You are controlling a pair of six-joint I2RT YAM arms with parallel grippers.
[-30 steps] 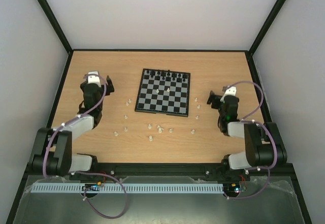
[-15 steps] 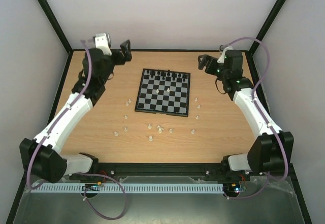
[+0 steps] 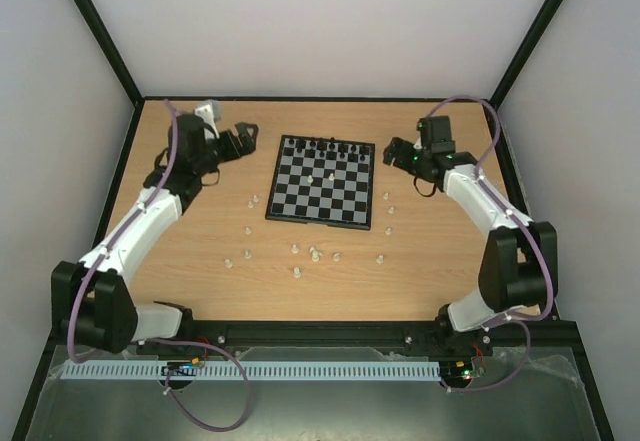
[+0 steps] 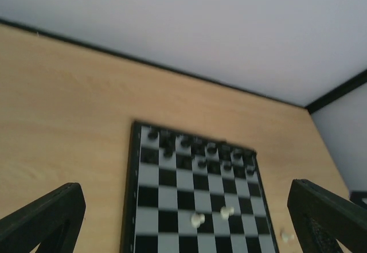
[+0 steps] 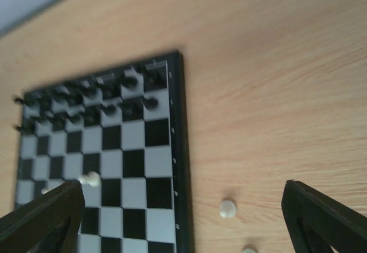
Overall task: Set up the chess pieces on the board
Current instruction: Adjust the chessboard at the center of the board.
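Top external view: left gripper (image 3: 243,139) and right gripper (image 3: 393,151) hover wide open and empty, flanking the far end of the board (image 3: 318,221), while most white chess pieces (image 3: 315,253) lie scattered on the table (image 3: 200,281) toward the bases, several nearest the right gripper.

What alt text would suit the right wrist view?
The open right gripper frames the board: black pieces crowd its far rows, a white piece sits mid-board, and another white piece rests on the wooden table beside it.
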